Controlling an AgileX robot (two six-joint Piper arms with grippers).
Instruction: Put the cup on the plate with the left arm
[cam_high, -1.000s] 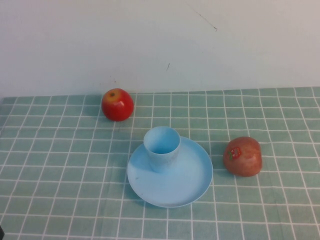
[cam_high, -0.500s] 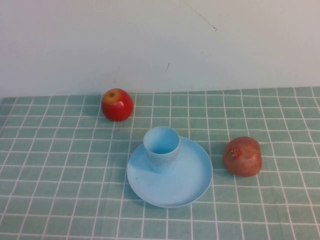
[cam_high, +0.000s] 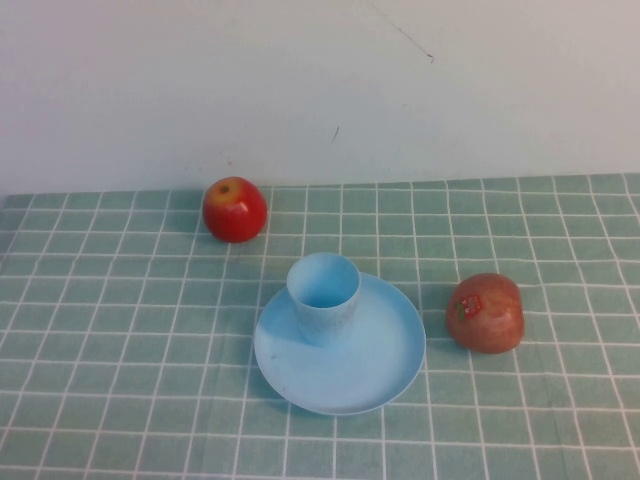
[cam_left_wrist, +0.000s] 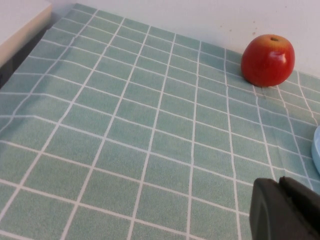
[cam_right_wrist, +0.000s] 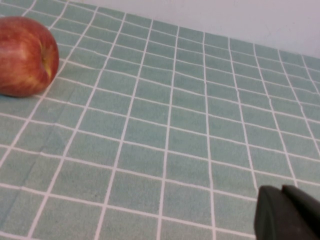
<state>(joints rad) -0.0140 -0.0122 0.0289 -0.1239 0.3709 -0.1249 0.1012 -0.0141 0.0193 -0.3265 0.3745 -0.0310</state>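
Green checked table (cam_high: 120, 330) carries plate (cam_high: 385, 375), red apple (cam_high: 235, 209), probably another apple (cam_high: 486, 313).

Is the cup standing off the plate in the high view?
No, the cup stands upright on the plate, toward its back left part.

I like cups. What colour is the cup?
Light blue, like the plate under it. The cup shows best in the high view.

Red apple (cam_high: 235, 209) near the wall, stickered apple (cam_high: 486, 313) further right, both on green checked cloth (cam_high: 120, 340).
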